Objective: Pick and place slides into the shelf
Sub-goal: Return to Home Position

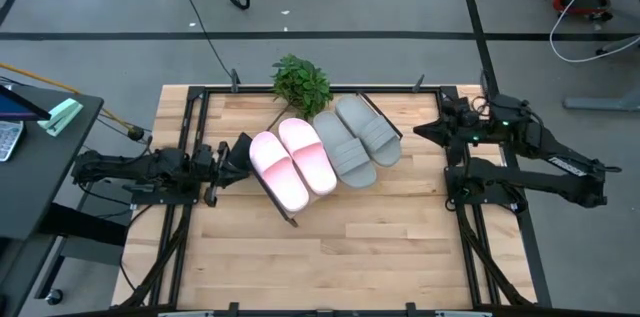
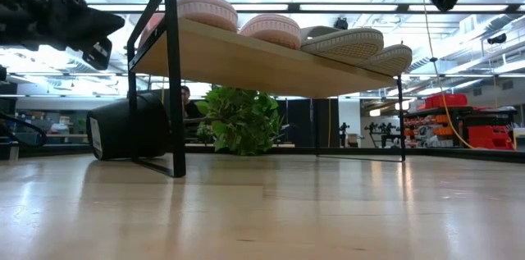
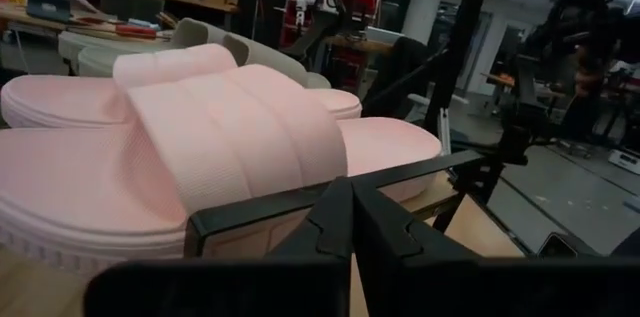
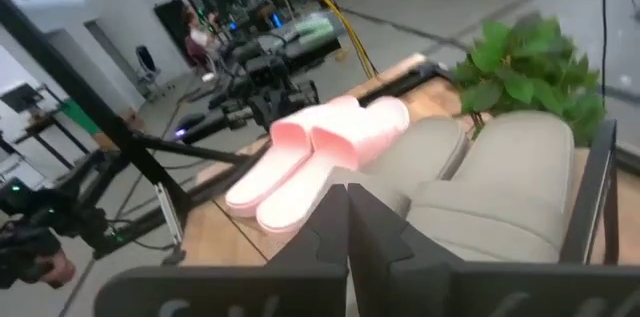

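Note:
Two pale pink slides (image 1: 292, 165) and two light grey slides (image 1: 357, 139) lie side by side, soles down, on the slanted wooden shelf (image 2: 246, 59). The shelf stands on the table on its thin black frame. My left gripper (image 1: 239, 174) is shut and hovers level just off the shelf's left end, pointing at the nearest pink slide (image 3: 200, 137); a gap shows in the low view. My right gripper (image 1: 418, 130) is shut and raised to the right of the grey slides (image 4: 480, 187), touching nothing.
A green leafy plant (image 1: 300, 82) sits at the table's far edge behind the shelf, its dark pot (image 2: 127, 125) on its side. Bare tabletop (image 1: 340, 257) stretches toward the near edge. Black rails (image 1: 190, 147) run along both table sides.

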You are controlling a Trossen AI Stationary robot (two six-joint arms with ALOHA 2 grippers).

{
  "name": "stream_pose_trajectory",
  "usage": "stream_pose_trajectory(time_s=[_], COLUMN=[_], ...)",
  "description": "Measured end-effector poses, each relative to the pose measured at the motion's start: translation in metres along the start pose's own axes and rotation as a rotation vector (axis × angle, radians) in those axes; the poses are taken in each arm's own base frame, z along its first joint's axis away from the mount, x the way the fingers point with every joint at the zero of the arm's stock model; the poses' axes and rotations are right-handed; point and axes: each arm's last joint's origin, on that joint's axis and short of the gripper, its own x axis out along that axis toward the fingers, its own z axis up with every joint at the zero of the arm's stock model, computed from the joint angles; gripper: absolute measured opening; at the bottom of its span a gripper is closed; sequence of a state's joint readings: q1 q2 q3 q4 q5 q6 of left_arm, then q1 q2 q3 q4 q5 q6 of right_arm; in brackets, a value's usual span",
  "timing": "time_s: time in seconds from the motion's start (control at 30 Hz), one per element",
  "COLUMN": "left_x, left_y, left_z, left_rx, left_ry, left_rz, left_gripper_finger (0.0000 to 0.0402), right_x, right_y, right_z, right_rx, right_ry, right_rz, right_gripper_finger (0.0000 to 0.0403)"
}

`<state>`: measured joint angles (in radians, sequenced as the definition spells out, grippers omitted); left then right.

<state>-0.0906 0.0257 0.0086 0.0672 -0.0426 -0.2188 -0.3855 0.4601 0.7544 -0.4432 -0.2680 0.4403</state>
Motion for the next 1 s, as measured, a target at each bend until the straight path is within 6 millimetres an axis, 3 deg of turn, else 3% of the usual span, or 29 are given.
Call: stream_pose_trajectory(time_s=[0.3,0.5,0.7,0.9,1.0], left_x=[0.000,0.000,0.000,0.000,0.000], left_y=[0.000,0.000,0.000,0.000,0.000], left_z=[0.000,0.000,0.000,-0.001,-0.001], left_rx=[-0.005,-0.006,-0.005,-0.004,-0.005], left_ry=[0.004,0.004,0.004,0.004,0.004], left_rz=[0.001,0.002,0.002,0.001,0.002], left_gripper_finger=[0.0040,0.0041,0.0030,0.0025,0.0029], right_x=[-0.048,-0.065,-0.057,-0.026,-0.008], right_y=[0.006,0.006,-0.010,-0.023,-0.036], right_z=[-0.014,-0.020,-0.048,-0.060,-0.079], right_rx=[-0.086,-0.272,-0.269,-0.283,-0.224], right_ry=[-0.085,-0.191,-0.268,-0.448,-0.431], right_rz=[-0.020,-0.089,-0.068,0.088,0.138], right_gripper_finger=[0.0003,0.0002,0.0002,0.0002,0.0001])
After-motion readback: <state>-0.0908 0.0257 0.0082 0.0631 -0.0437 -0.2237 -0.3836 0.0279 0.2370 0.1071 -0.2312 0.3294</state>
